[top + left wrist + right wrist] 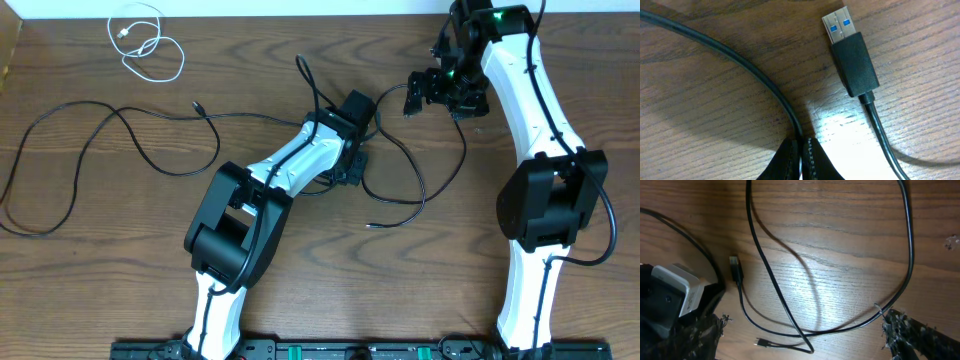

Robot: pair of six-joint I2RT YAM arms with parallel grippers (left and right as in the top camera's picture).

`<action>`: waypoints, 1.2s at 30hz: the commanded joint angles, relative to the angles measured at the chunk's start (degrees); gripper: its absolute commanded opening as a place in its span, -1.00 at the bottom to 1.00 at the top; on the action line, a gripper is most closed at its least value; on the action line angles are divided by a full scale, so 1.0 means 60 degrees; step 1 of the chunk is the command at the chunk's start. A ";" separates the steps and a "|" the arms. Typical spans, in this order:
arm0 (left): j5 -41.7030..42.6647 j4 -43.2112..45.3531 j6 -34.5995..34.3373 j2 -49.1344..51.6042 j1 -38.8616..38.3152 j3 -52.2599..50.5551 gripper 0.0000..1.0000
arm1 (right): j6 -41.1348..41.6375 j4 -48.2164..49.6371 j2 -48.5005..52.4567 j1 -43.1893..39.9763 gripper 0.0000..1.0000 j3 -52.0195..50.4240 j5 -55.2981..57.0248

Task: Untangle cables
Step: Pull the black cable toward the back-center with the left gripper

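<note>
Left end effector [801, 159] closed on black cable [740, 65]; cable arcs up-left across worktop [715, 130]. USB plug [850, 55] just right, untouched. Right end effector [802, 319] wide open above neighbouring loops. White cable [150, 45] well apart, far left.

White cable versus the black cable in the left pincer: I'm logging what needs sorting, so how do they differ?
The white cable is short; the black cable is longer. The white cable lies alone in small loose loops at the table's far left; the black cable sprawls in wide curves on the table's left. The white cable is untouched; the black cable is pinched in the shut left pincer. Both are thin and lie on the table.
</note>
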 commanded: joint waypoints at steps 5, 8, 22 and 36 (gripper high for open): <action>-0.0379 -0.1381 0.1869 0.0022 0.0015 0.0368 -0.85 | -0.0117 0.0007 -0.0022 0.0040 0.99 0.0051 0.0004; -0.0885 -0.2014 0.2455 -0.0160 0.0018 0.0441 -0.85 | -0.0120 0.0029 -0.0022 0.0033 0.98 0.0051 0.0004; -0.3956 -0.2918 0.3348 -0.0863 0.0608 0.0441 -0.85 | -0.0120 0.0055 -0.0022 0.0036 0.99 0.0051 0.0004; -0.4379 -0.3253 0.4153 -0.0885 0.1231 0.0441 -0.85 | -0.0117 0.0233 -0.0022 0.0036 0.99 0.0051 0.0004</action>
